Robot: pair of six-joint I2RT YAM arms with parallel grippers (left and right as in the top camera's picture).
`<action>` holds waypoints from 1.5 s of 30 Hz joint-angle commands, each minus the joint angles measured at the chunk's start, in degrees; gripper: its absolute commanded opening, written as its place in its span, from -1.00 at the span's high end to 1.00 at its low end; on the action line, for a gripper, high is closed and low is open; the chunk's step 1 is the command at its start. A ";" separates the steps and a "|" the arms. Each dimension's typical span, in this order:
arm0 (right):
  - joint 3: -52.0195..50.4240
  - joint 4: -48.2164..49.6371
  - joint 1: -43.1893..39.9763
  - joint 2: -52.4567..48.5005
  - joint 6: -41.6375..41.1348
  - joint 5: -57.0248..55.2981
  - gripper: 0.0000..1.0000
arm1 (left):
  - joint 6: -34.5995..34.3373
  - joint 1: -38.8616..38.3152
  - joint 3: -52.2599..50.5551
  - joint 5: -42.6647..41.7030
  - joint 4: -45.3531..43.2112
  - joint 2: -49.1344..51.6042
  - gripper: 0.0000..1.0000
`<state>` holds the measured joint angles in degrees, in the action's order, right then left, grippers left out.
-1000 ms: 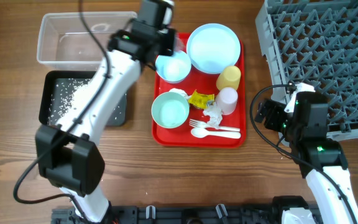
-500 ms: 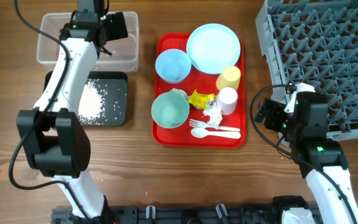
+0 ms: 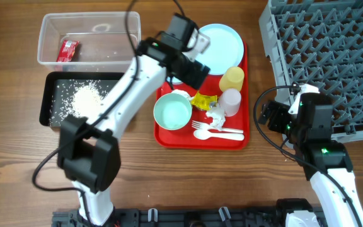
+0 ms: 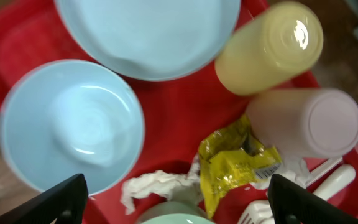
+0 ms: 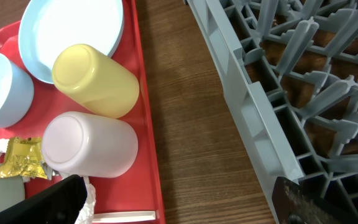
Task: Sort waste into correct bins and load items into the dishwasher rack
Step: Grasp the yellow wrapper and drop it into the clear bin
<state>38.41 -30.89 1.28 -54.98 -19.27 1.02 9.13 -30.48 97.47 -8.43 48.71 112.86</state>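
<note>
My left gripper point(image 3: 193, 70) point(image 4: 179, 202) hangs open over the red tray, above a yellow wrapper point(image 4: 235, 162) point(image 3: 203, 99) and a crumpled tissue point(image 4: 157, 186); nothing is held. Around them lie a pale blue plate point(image 4: 148, 31), a blue bowl point(image 4: 70, 124), a second bowl point(image 3: 172, 112), a yellow cup point(image 4: 269, 46) and a white cup point(image 4: 303, 121). The fork and spoon point(image 3: 218, 132) lie at the tray's front. A red wrapper point(image 3: 68, 49) lies in the clear tub point(image 3: 49, 25). The black tray point(image 3: 48, 116) is empty. My right gripper point(image 3: 273, 116) point(image 5: 182, 205) stands open beside the rack point(image 3: 326, 57) point(image 5: 303, 81).
The red tray point(image 3: 247, 135) point(image 5: 148, 124) sits mid-table between the two bins and the grey rack. A strip of bare wood separates its right rim from the rack's wall. More tissue point(image 3: 216, 116) lies by the white cup point(image 5: 89, 146).
The left arm swung from the red tray to the clear tub, opened, and came back over the tray. The red wrapper now lies in the tub. The right arm has not moved.
</note>
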 commanded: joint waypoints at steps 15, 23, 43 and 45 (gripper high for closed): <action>1.49 -1.16 -0.24 -0.22 -0.22 -1.05 -0.96 | 4.20 -3.80 0.04 -0.72 -1.70 14.47 -0.80; 1.46 -1.77 -0.24 -0.22 -0.24 -1.11 -0.96 | 4.13 -3.80 0.04 -0.74 -2.32 15.32 0.44; 1.46 -2.03 -0.24 -0.22 -0.24 -1.22 -0.96 | -5.14 5.68 12.59 0.00 3.82 -0.39 0.92; 1.46 -1.79 -0.24 -0.22 -0.26 -1.22 -0.97 | -5.18 8.66 12.59 3.08 3.37 -1.88 0.92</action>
<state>38.41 -33.19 1.28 -54.98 -19.27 1.02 5.43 -26.04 108.77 -8.40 52.53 115.55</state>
